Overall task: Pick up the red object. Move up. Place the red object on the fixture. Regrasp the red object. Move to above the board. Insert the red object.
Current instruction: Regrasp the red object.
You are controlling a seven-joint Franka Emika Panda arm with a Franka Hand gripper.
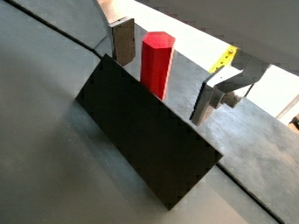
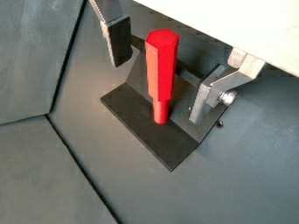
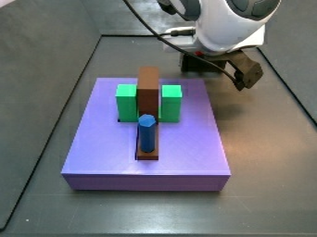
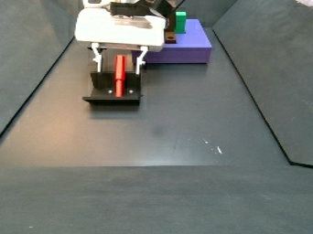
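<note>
**Gripper open over fixture, stick unheld**

The gripper (image 2: 163,74) is positioned directly above the fixture (image 4: 113,96), jaws wide. In both wrist views a clear gap is seen between each finger (image 1: 122,44) and the stick (image 1: 156,63); nothing is clamped. The stick (image 2: 160,74) is straddled by the fingers (image 2: 115,39), roughly centred between them.

Location: the stick (image 4: 120,75) is seated in the fixture, standing on the base plate and apparently leaned against the back wall. The fixture sits on the floor, well apart from the board (image 3: 148,139); the board (image 4: 188,47) is seen behind the gripper in a side view. In the side view facing the board the stick is hidden by the arm.

Judged stage: placed on the fixture, regrasp not yet made.

Risks:
- Stick could be knocked or tipped if one pad makes contact first; centring looks slightly uneven in a wrist view.
- Tilted grip could be locked in if the stick is not flush against the wall; insertion on the board would then be jammed.
- Fixture wall could be clipped by a fingertip if descent is too deep.
- Low grasp leaves too little stick exposed for insertion.

Stick appearance: bright red, slim, straight, faceted sides, flat top end, matte, rigid-looking. Lower end is met by the dark plate; exact seating cannot be told.
</note>
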